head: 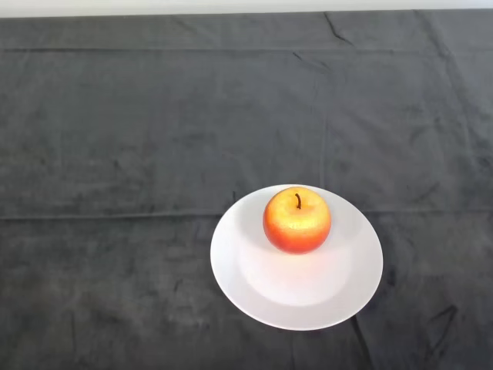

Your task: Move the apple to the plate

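A red and yellow apple (296, 220) with a dark stem stands upright on a round white plate (308, 297). It rests on the plate's far half, centred left to right. The plate lies on the dark cloth in the lower right part of the head view.
The dark cloth (139, 154) covers the whole table, with creases across it and a fold line running left to right at mid height. The table's far edge (231, 11) meets a pale wall at the top.
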